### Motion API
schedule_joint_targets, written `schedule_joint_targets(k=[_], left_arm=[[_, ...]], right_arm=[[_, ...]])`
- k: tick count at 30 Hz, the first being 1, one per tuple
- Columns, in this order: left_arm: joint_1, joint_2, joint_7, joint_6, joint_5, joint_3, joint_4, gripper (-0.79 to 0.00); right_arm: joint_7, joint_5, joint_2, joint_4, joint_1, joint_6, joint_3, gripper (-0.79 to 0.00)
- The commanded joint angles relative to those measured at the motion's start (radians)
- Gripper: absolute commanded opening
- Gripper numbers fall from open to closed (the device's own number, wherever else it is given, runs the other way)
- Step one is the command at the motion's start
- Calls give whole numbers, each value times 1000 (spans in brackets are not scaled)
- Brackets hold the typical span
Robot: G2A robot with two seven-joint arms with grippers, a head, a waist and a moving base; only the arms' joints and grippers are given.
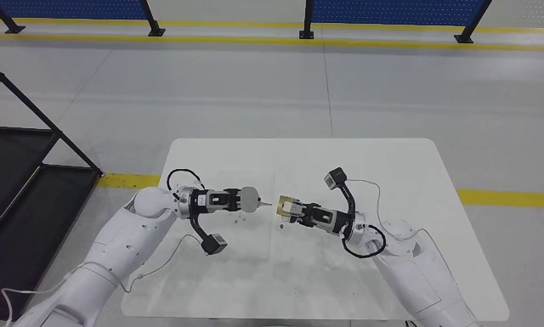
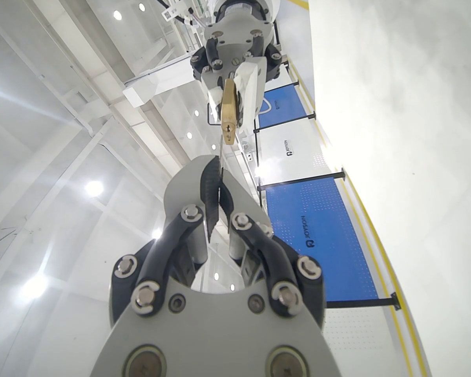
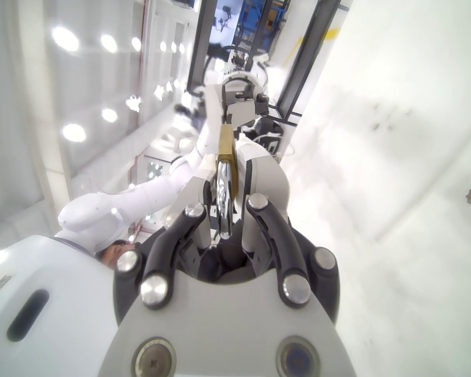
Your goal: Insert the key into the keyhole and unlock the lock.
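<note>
jaws of the left gripper (image 2: 219, 186) are clenched on the key (image 2: 221, 156), its thin blade jutting straight ahead; jaws of the right gripper (image 3: 224, 170) grasp the brass lock (image 2: 228, 111) at its shackle end, keyhole (image 2: 229, 129) facing the key; both hang above the white table (image 1: 382, 166), blade tip just short of the keyhole, not touching; blade and lock body lie nearly on one line, so the coming push looks like a straight advance; grey floor, yellow lines and blue barriers (image 1: 391, 2) lie beyond.

key (image 2: 221, 154) mostly hidden in left claw (image 2: 219, 176)
</note>
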Motion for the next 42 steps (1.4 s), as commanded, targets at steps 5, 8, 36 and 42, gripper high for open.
schedule_joint_targets(k=[5,8,36,42], left_arm=[[1,-2,-9,0,8,-1,-2,-785],[0,-4,-12,-1,12,-1,-2,-785],[-8,-14,-14,-14,31,2,5,-785],[-8,-16,-10,-17,33,1,6,-785]], right_arm=[[-26,-16,-2,-2,0,0,-5,-785],[-28,-23,-2,-4,1,2,-7,-785],[-18,-52,-2,-18,3,0,-17,-785],[-16,-53,-3,-17,4,2,-20,-785]])
